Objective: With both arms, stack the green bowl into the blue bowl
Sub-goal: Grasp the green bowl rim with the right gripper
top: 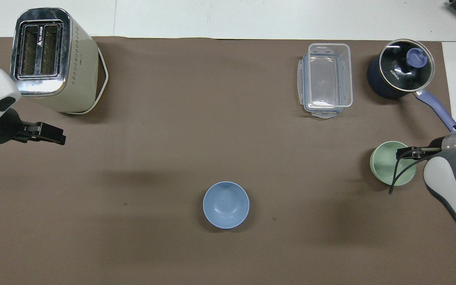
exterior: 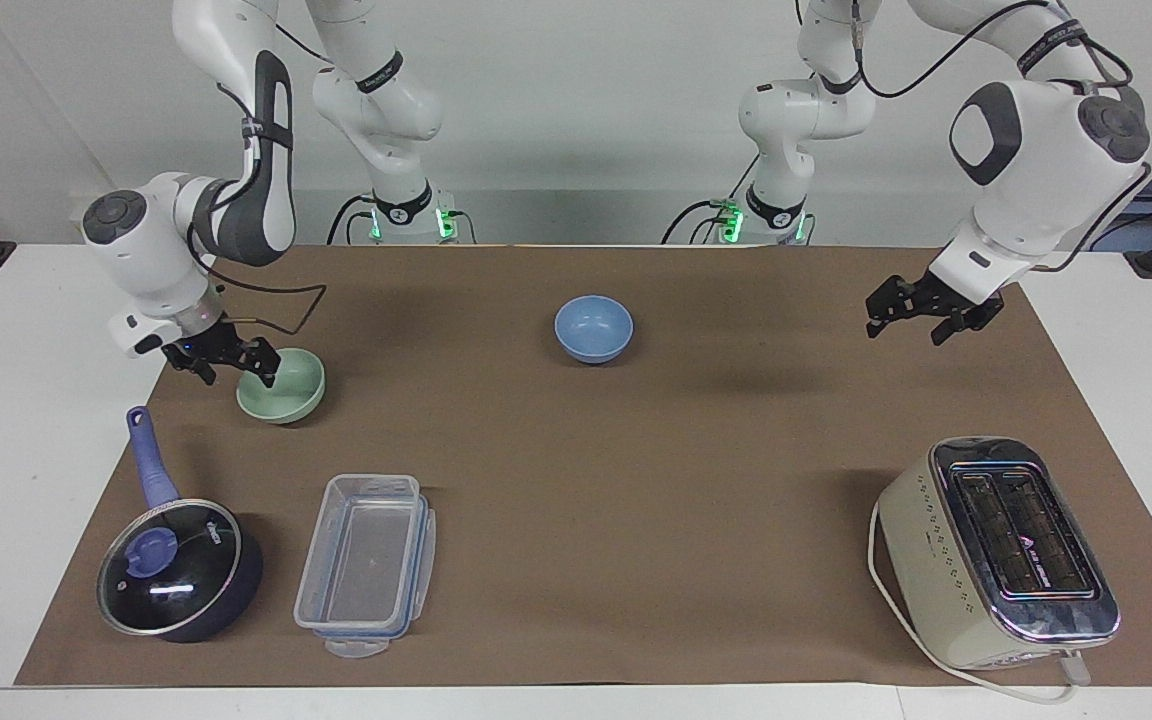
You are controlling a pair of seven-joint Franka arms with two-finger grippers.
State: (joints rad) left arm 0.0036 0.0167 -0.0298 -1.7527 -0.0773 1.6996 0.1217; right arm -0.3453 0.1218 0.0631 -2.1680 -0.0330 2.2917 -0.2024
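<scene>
- Right gripper (exterior: 226, 364) at left of the facing view, low at the green bowl (exterior: 283, 388): fingers spread fully, one finger tip (exterior: 269, 377) over or inside the bowl's rim, the other outside it; actual contact impossible to tell.
- Seen from overhead, right gripper (top: 407, 152) reaching across the green bowl (top: 388, 163) at right of frame.
- Left gripper (exterior: 918, 316) up in the air at right of the facing view, over the mat (exterior: 636, 480), fingers apart, holding nothing.
- From overhead, left gripper (top: 46, 133) at far left of frame, just below the toaster (top: 52, 59).
- Green bowl upright, mouth up, on the mat at left of the facing view; round, so no long axis.
- Blue bowl (exterior: 593, 330) upright, mouth up, at upper centre of the facing view, well apart from both grippers; lower centre (top: 226, 205) in the overhead view.
- Saucepan (exterior: 179, 568) and clear box (exterior: 366, 563) at lower left of the facing view.
</scene>
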